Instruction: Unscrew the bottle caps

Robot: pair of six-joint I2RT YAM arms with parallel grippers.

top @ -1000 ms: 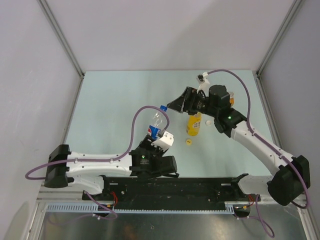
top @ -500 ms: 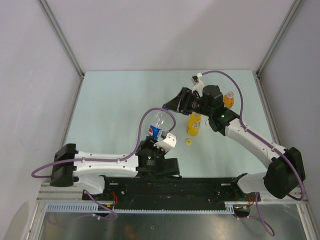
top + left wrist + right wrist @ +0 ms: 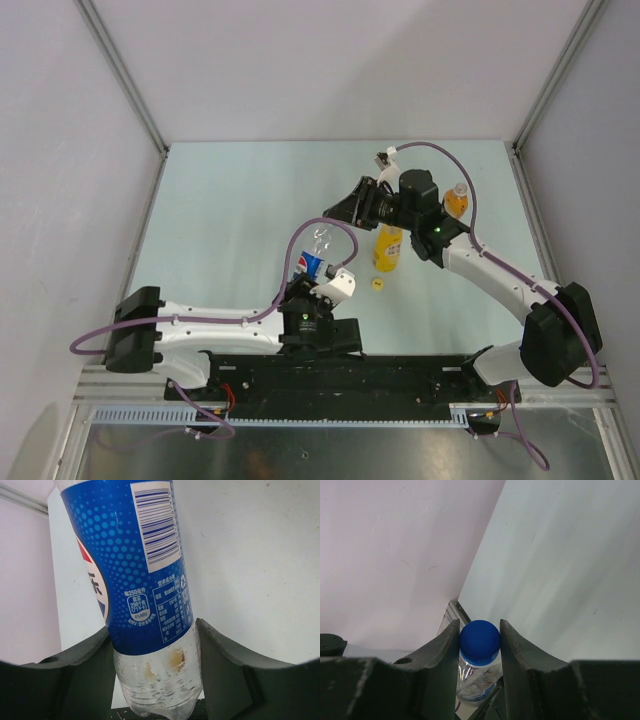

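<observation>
The left gripper is clamped on the lower body of the clear bottle, one dark finger pressed to each side just under the glossy blue label. The bottle tilts up and away from the arm above the table. It looks empty, so it is probably very light. Its thin ribbed plastic will likely dent or slip round if squeezed at the label, so the stiffer base region is the better hold (that is where the fingers sit).

Further right, at the top of the bottle, the right gripper is closed on the blue cap, with a finger touching each side. The cap is small, round, hard and smooth on top. Its ridged side, if it has one, is hidden by the fingers. It should take a firm pinch without giving, but the narrow contact could slide when twisted.

Right of that stands the yellow bottle, upright and opaque. Its neck is partly hidden by the arm. The yellow cap lies loose on the table just beside it. Furthest right, the orange bottle stands upright behind the arm, with its pale cap off.
</observation>
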